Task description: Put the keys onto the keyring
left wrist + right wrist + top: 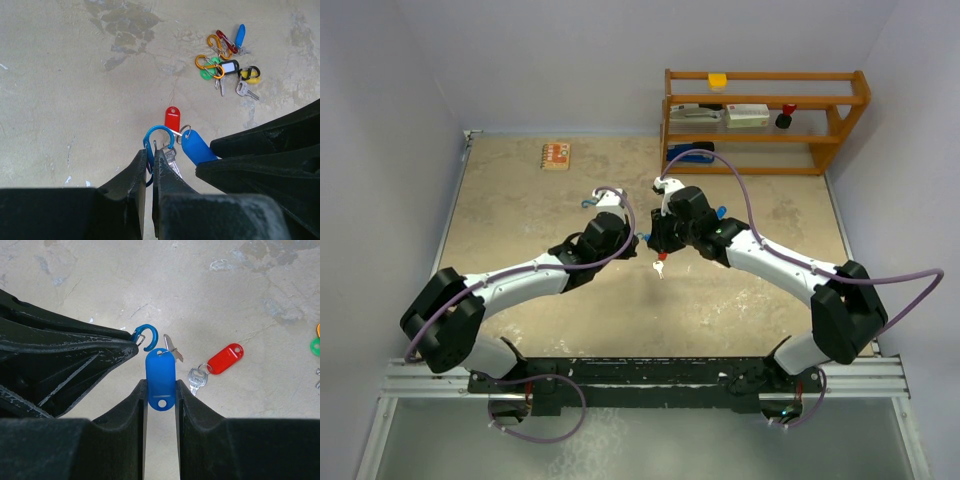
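**While the left hand (151, 156) grips the keyring (159, 136), the right hand (161, 386) holds a key**

Pinched fully shut, the left hand clamps the blue carabiner keyring. Partly closed, the right hand's jaws squeeze a key's blue tag (161, 376), just beside the carabiner. A red-tagged key (172, 119) lies nearby. Remaining keys (243, 89) lie on the desk (75, 75), clustered with coloured clips (216, 50).
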